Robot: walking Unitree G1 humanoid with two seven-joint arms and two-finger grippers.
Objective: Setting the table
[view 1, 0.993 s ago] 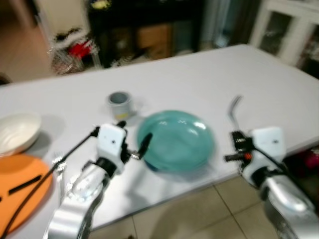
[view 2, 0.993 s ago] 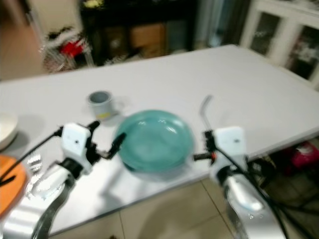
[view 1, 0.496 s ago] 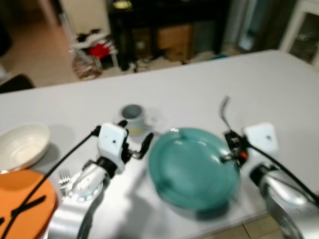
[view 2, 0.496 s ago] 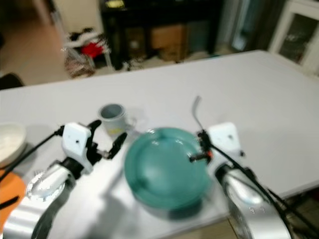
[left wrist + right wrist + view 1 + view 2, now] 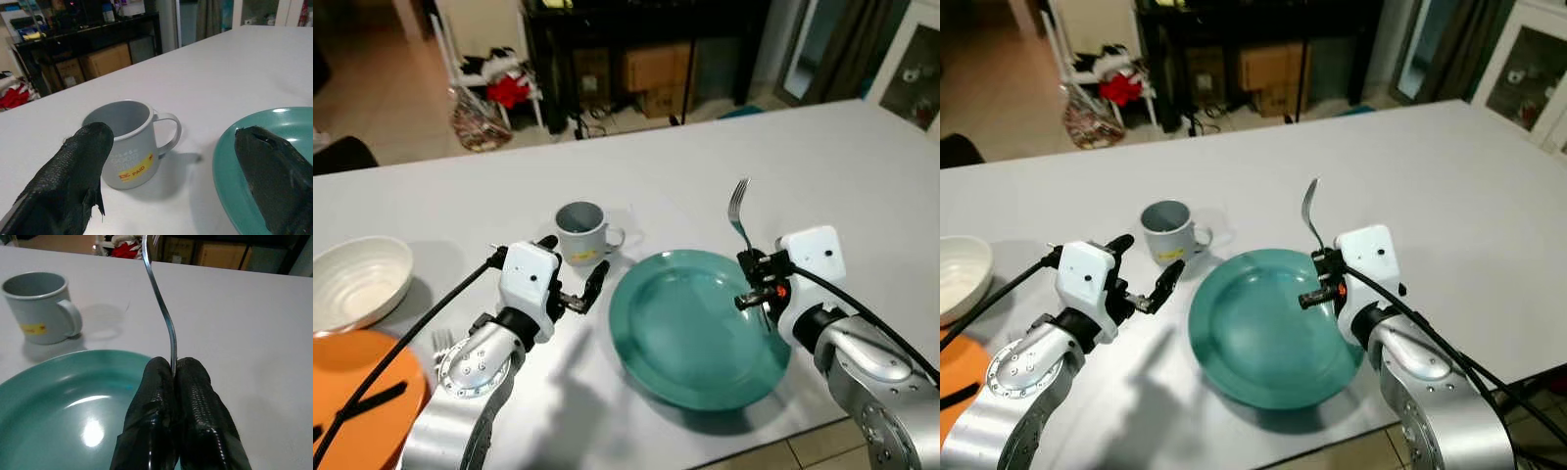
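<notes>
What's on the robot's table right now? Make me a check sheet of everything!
Surface: white table, bare around the dishes.
Job's things: teal plate at the near edge; grey mug behind it; fork held upright at the plate's right rim; white bowl and orange plate at far left, a second fork beside them.
Clutter: nothing seen.
Grippers: left gripper open, between mug and plate; right gripper shut on the fork.
Cables: black cable along the left arm.
Surroundings: dark shelf, boxes, tiled floor.

Dark shelving (image 5: pixel 636 59) — tiled floor (image 5: pixel 382 108) beyond.
</notes>
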